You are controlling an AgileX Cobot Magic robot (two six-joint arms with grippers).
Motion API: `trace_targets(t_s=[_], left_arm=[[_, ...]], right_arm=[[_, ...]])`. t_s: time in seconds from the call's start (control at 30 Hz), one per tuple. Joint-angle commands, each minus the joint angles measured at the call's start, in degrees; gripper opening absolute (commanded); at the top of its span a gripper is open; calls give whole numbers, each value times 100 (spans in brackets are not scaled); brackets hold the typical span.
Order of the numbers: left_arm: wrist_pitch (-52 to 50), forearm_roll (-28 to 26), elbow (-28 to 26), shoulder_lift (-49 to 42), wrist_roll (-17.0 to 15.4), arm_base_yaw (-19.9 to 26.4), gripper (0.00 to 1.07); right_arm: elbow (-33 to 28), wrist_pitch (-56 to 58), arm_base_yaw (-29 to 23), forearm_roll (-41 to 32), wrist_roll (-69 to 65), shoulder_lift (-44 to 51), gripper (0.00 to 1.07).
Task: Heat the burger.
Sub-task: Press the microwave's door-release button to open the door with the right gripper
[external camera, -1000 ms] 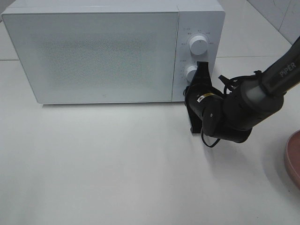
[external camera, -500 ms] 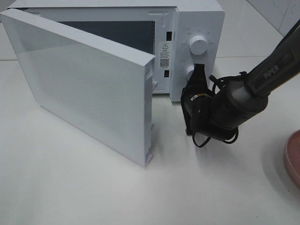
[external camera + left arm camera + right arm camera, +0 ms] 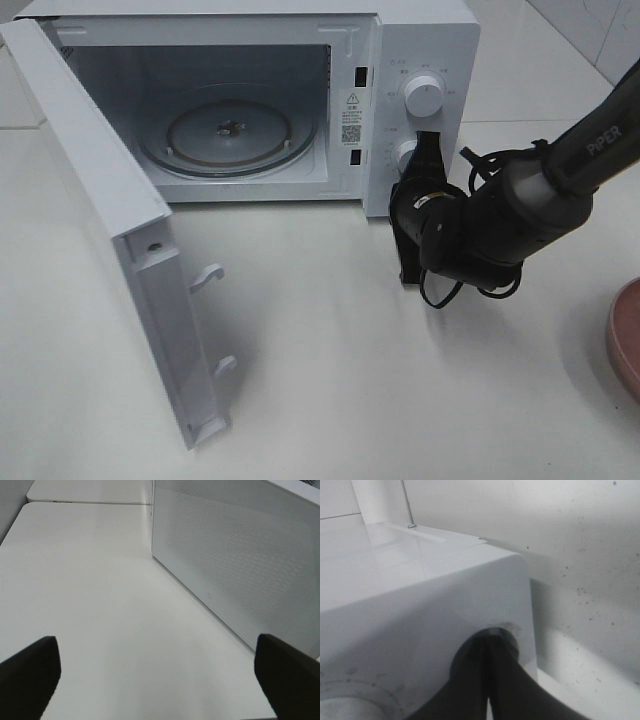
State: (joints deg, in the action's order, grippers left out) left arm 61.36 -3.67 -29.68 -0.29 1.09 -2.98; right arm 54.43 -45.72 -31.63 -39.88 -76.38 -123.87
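The burger is out of view in every frame. The white microwave (image 3: 425, 40) stands at the back with its door (image 3: 110, 230) swung wide open to the left. Its glass turntable (image 3: 228, 132) is bare. My right gripper (image 3: 425, 152) is shut, with its tips against the lower knob (image 3: 405, 156) on the control panel. In the right wrist view the closed fingers (image 3: 487, 655) press on the microwave's white front (image 3: 420, 615). My left gripper (image 3: 157, 680) is open and empty, low over the table beside the door's outer face (image 3: 240, 555). It does not show in the exterior view.
The edge of a round pink plate (image 3: 627, 340) shows at the right border of the table. The upper knob (image 3: 423, 96) sits above the lower one. The open door juts out over the left front of the white table (image 3: 350, 380).
The microwave door went from shut to fully open, swinging out to the left and uncovering the turntable. My right gripper stayed at the lower knob.
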Motion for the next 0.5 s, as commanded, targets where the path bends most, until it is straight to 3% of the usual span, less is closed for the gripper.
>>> trace_targets(t_s=[0.03,0.3,0.5], left_arm=[[17,-11,6,-109,11,-29,98],[17,-11,6,-109,11,-29,98],[17,-11,6,-109,11,-29,98]], right_arm=[[34,-773,201,596,0,298,0],[-510,269,201,900,573,567,0],[-997,321,201,1008,1140,900,0]])
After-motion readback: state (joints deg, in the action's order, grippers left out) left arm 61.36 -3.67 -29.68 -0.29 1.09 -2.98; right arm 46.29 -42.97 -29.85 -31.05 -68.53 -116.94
